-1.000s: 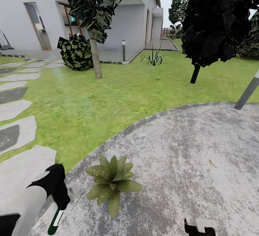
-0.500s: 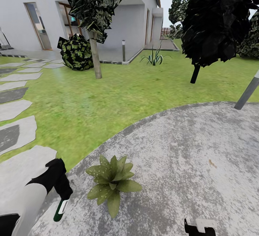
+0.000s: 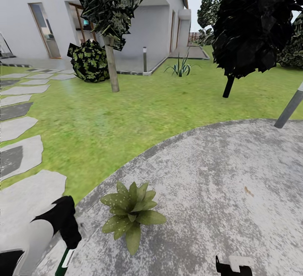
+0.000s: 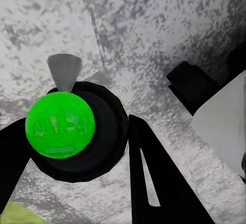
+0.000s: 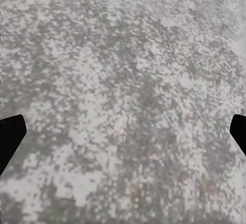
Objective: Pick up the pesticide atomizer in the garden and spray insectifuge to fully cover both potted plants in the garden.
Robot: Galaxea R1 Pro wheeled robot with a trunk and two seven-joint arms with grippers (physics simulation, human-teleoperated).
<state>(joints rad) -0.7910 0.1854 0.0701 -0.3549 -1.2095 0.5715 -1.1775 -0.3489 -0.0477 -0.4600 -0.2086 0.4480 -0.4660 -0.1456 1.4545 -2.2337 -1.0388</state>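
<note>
One potted plant (image 3: 130, 213), a low rosette of speckled green leaves, sits near the edge of the grey stone patio (image 3: 219, 175) in the garden. Left of it, about a hand-span away, my left gripper (image 3: 69, 246) is shut on the pesticide atomizer (image 3: 64, 262), a slim dark green bottle with a white band hanging down from the fingers. In the left wrist view the bottle's round bright green end (image 4: 60, 125) sits between the black fingers (image 4: 148, 178). My right gripper (image 3: 233, 266) is low at the near edge, open over bare stone, its fingertips (image 5: 10, 131) wide apart.
Lawn (image 3: 126, 116) lies beyond the patio. Stepping stones (image 3: 21, 154) run along the left. A tree trunk (image 3: 111, 69), a round bush (image 3: 88, 61), a dark tree (image 3: 252, 23) and a slanted grey post (image 3: 290, 107) stand farther off, before a white house (image 3: 155, 23).
The left gripper with the atomizer rose and swung slightly toward the plant, then dropped back lower and nearer the picture's bottom edge. The plant and right gripper have stayed put.
</note>
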